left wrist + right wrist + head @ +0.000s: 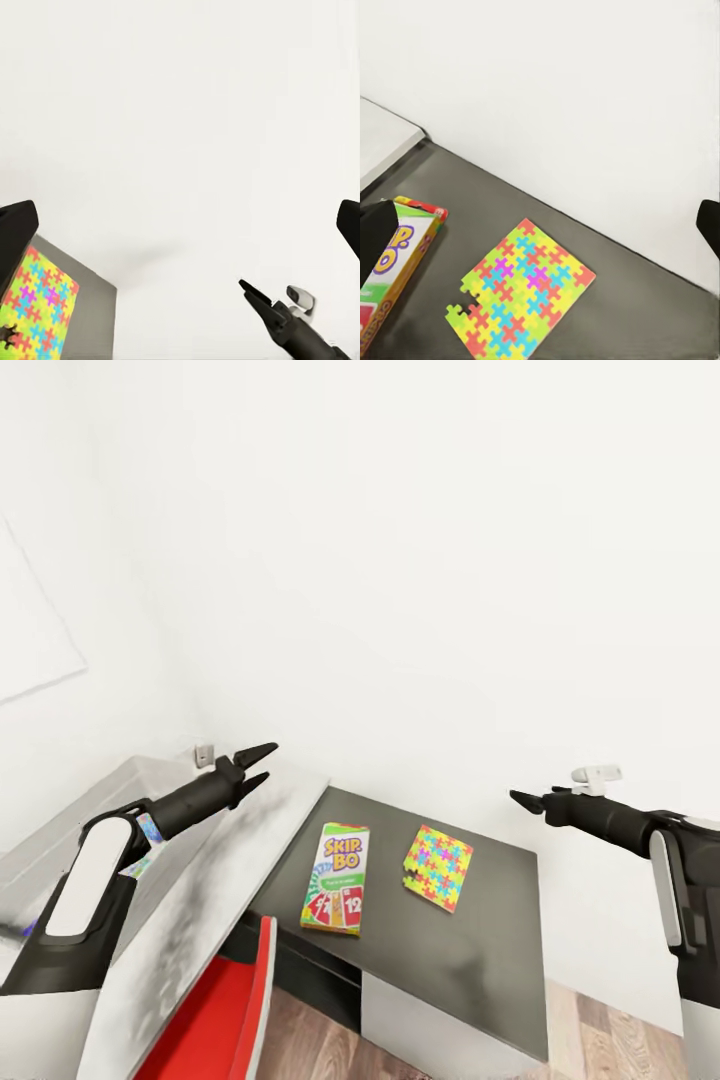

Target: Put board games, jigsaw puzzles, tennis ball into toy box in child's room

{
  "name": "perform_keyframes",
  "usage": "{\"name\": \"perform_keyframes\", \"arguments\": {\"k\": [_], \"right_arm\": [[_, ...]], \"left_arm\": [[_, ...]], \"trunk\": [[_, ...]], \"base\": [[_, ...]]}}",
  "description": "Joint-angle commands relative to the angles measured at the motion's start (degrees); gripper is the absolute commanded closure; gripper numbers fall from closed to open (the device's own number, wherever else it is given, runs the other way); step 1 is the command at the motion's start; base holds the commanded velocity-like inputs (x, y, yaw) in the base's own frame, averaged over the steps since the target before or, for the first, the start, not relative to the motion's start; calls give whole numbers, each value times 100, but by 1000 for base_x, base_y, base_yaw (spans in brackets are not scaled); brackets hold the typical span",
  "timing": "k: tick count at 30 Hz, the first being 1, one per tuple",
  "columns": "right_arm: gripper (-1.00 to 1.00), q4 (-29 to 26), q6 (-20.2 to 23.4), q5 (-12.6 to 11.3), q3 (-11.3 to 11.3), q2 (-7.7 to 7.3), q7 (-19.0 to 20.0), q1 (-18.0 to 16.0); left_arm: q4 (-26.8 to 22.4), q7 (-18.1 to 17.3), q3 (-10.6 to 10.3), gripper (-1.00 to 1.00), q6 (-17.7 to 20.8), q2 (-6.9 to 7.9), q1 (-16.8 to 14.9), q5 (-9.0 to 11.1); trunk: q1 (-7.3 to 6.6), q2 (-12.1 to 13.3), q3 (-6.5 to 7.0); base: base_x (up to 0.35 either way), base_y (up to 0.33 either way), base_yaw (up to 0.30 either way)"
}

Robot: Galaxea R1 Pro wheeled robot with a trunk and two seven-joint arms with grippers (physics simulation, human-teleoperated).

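Head view shows the green-white-red SKIP-BO game box [336, 877] lying flat on the lower dark grey desk section [470, 960], just beside the thin multicolour jigsaw-patterned box [438, 866], the two apart; the left gripper [258, 764] hovers over the long light grey desk top [215, 880] with its fingers spread and empty; the right gripper [522, 799] hangs beyond the dark desk's far right edge, whether released or clenched I cannot tell.

Game box title: "SKIP-BO" in purple letters, on the green-white-red board game box [336, 878] lying on the dark grey desk section [470, 950].
Card numbers: "12" reads on the red cards pictured at the box's lower end.
Right wrist view: only the letters "P" and "O" of the title show on the box [390, 277].
Jigsaw puzzle [438, 867]: no lettering readable.
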Motion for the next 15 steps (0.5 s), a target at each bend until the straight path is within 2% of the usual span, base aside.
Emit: {"name": "perform_keyframes", "arguments": {"k": [1, 3, 6, 11, 15], "right_arm": [[-100, -3, 84, 49, -4, -1, 49, -19], [-100, -2, 376, 49, -4, -9, 46, -51], [-100, -1, 635, 49, -6, -18, 44, -84], [-100, -4, 818, 49, -7, -35, 43, -110], [-100, -3, 871, 48, -5, -46, 42, -118]], "left_arm": [[4, 2, -42, -100, 24, -4, -16, -65], [25, 80, -175, -100, 18, -51, -53, -203], [40, 310, -256, -100, 15, -139, -95, -274], [39, 861, -319, -100, 22, -240, -129, -311], [45, 1056, -330, -100, 20, -267, -133, -281]], "trunk": [[3, -11, -11], [3, -11, -11], [3, -11, -11], [3, -11, -11], [3, -11, -11]], "base": [[0, 0, -291], [0, 0, -292], [0, 0, -293], [0, 0, -293], [0, 0, -293]]}}
